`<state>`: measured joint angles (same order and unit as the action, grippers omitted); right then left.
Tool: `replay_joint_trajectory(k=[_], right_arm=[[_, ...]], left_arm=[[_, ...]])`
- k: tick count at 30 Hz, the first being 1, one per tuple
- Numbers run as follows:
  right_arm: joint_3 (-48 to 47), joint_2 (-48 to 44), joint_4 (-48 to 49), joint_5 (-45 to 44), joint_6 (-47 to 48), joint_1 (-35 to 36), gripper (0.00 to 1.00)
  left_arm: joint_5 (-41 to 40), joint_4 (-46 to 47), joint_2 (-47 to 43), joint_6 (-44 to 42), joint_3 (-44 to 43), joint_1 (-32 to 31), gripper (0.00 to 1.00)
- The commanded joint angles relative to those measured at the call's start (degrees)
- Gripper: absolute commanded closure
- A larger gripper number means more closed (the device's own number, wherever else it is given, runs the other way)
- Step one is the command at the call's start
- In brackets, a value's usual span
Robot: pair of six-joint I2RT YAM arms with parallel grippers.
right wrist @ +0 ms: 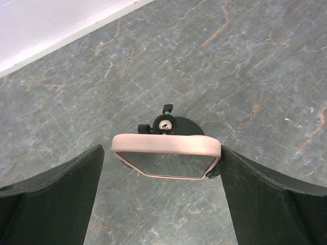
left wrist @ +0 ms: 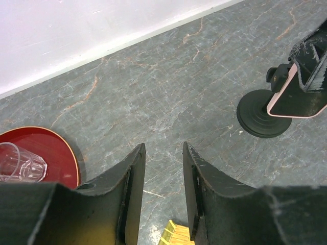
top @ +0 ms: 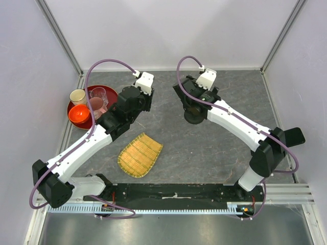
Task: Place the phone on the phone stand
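Observation:
The phone (right wrist: 166,153), black-screened with a pale pink rim, rests tilted on the clamp of the phone stand (right wrist: 164,124). In the left wrist view the phone (left wrist: 296,99) leans above the stand's round disc base (left wrist: 258,115). My right gripper (right wrist: 162,150) stands open around the phone. Its left finger is clear of the rim, and its right finger sits at the phone's right edge. From above, the right gripper (top: 193,99) covers the phone, and only the stand's base (top: 194,117) shows. My left gripper (left wrist: 164,145) is open with nothing between its fingers, hovering over bare table to the left of the stand.
A red round tray (top: 111,92) at the left holds a cream cup (top: 77,96), an orange bowl (top: 79,114) and a clear glass (top: 97,98). A woven bamboo mat (top: 140,154) lies in front of the left arm. Pale walls close in the back and sides.

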<state>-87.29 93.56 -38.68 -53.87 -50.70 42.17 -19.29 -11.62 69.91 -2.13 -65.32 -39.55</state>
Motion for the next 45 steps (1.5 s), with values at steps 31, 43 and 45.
replay_joint_trajectory(k=[31, 43, 45], right_arm=[[-11.3, 3.7, -15.9, -10.9, -1.5, 0.4, 0.73], [12.3, -19.8, 16.3, 37.7, 34.0, -18.4, 0.02], [16.7, -23.0, 18.5, 45.0, 34.3, -22.9, 0.02]], left_arm=[[2.2, 1.5, -2.1, 1.6, -2.4, 0.3, 0.60], [33.0, 3.9, 2.3, 2.2, -3.1, 0.3, 0.57], [41.8, 5.3, 4.3, 3.2, -3.0, 0.3, 0.57]])
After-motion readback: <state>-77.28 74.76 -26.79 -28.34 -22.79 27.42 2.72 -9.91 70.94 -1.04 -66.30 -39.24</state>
